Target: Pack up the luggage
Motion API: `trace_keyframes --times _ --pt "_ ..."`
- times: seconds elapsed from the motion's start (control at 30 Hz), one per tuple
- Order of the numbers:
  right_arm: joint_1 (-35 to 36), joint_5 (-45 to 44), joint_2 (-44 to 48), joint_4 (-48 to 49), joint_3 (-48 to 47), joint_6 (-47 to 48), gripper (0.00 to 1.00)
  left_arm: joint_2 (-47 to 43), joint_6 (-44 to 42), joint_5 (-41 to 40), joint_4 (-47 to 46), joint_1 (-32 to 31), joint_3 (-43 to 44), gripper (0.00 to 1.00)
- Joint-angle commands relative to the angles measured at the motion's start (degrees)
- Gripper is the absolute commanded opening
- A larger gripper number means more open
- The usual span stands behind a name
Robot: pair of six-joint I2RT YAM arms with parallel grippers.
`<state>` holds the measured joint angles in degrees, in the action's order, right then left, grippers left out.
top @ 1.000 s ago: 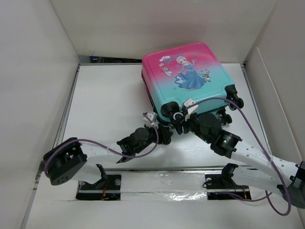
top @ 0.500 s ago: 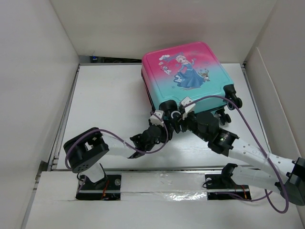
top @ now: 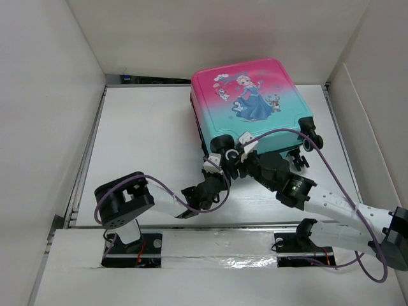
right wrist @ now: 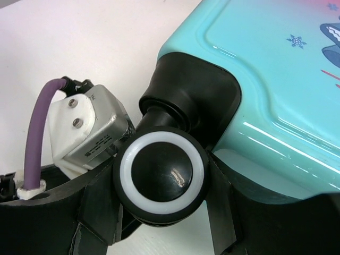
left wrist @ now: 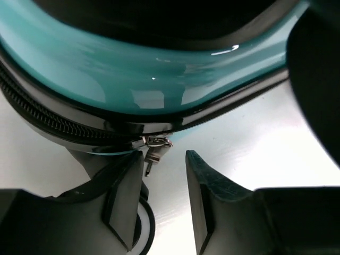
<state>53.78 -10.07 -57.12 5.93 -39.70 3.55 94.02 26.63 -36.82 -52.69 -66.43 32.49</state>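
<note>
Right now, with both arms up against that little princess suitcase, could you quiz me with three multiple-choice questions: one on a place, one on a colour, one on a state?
1. Where does the zipper pull hang?
A on the pink lid; B inside the open left gripper; C inside the case.
2. What colour is the wheel clamped by the right gripper?
A black with a white ring; B all teal; C red.
3. The luggage is:
A wide open; B standing upright; C closed, lying flat.

Answers: B, the left wrist view shows it in the gap; A, the right wrist view shows it; C, the top view shows the lid down.
</note>
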Motion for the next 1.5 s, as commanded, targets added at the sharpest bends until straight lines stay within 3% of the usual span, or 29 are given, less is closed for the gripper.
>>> trace_keyframes --times 0.0,0.2,0.27,0.43,0.5,0.53,0.63,0.73,0.83,0.87,1.1,1.27,1.33,1.47 --pt "3.9 7.8 0.6 0.8 -0.6 -2.1 0.00 -1.5 -3.6 -7.9 -12.8 -1.2 3.1 0.35" --pt "3.9 8.0 1.8 -0.4 -0.5 -2.0 0.00 -1.8 -4.6 -13.5 -15.1 -2.0 2.7 0.28" --pt "3.9 7.9 2.4 -0.3 0.1 -2.1 0.00 -2.0 -5.3 -15.2 -15.5 -2.8 2.8 0.20" --pt "3.9 7.9 2.9 0.0 0.7 -2.2 0.00 -3.0 -9.1 -14.4 -20.5 -4.8 1.7 0.14" --pt "3.9 7.8 3.0 0.0 0.8 -2.2 0.00 -3.2 -9.8 -14.2 -20.5 -4.8 1.8 0.23" --pt "3.9 7.9 3.2 0.3 1.1 -2.3 0.00 -3.1 -9.9 -12.9 -20.7 -4.8 1.7 0.40" --pt "3.9 8.1 3.5 0.5 1.2 -2.3 0.00 -2.2 -9.7 -13.6 -19.6 -4.8 2.8 0.47" --pt "3.9 8.0 3.9 0.0 1.1 -2.1 0.00 -1.1 -9.6 -14.3 -19.6 -4.8 3.8 0.39" --pt "3.9 8.0 4.4 -0.6 1.2 -2.1 0.00 -0.5 -9.5 -14.5 -19.2 -3.5 4.9 0.14" --pt "3.9 7.8 4.8 -0.6 1.4 -2.1 0.00 -0.5 -9.9 -15.1 -19.0 -3.5 5.2 0.00" --pt "3.9 7.6 3.9 1.7 2.5 -2.8 0.00 -3.5 -11.4 -11.1 -21.0 -3.5 3.4 0.00" --pt "5.5 11.6 -1.0 3.3 -1.2 -2.1 0.00 3.9 -13.6 -5.9 -26.6 -7.4 9.8 0.00" --pt "7.0 7.3 -0.4 0.1 -3.1 -1.5 0.00 5.9 -15.2 -6.2 -28.5 -7.4 11.9 0.00" --pt "7.0 5.6 2.3 1.4 -2.4 -1.6 0.00 4.9 -15.5 0.4 -33.9 -6.6 10.8 0.00"
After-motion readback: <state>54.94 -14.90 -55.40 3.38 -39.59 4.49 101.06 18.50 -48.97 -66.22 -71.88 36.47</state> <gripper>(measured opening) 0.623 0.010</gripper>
